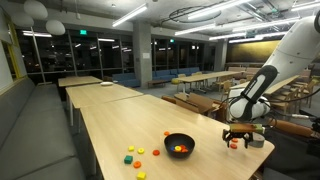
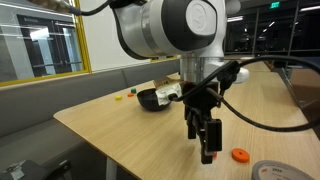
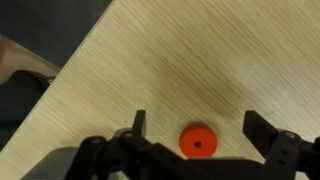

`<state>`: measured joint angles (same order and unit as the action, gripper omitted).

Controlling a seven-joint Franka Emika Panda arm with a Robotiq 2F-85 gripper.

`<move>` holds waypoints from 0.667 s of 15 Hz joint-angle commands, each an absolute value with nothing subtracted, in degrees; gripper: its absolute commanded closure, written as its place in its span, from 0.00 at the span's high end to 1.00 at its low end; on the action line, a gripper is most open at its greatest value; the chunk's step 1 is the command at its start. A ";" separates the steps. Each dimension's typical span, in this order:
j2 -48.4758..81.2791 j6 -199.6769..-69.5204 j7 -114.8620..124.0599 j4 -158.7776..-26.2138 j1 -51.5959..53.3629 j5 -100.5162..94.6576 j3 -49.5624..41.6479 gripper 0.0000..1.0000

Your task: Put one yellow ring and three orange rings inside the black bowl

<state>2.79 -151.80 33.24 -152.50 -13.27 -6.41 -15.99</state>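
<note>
the gripper (image 3: 195, 122) hangs wide open over 1 orange ring (image 3: 197, 142), looks light, stiff and flat, so I'd pinch its outer edges low.

Light wooden table (image 2: 100, 125) carrying small green piece (image 2: 117, 98); grey tape roll (image 2: 285, 171) lying at near edge; further tables (image 1: 85, 80) standing behind.

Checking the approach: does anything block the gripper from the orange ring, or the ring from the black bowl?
Nothing visible. The orange ring lies on bare wood under the open gripper; only bare table separates it from the black bowl.
</note>
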 commanded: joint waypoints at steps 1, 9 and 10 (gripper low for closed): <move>4.80 -154.36 33.11 -151.53 -13.50 -5.24 -16.36 1.00; 7.11 -157.33 31.00 -151.20 -13.43 1.49 -16.69 1.00; 7.24 -157.48 30.61 -151.14 -13.45 2.59 -16.63 1.00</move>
<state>6.56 -155.83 32.69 -151.83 -13.32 -0.60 -16.38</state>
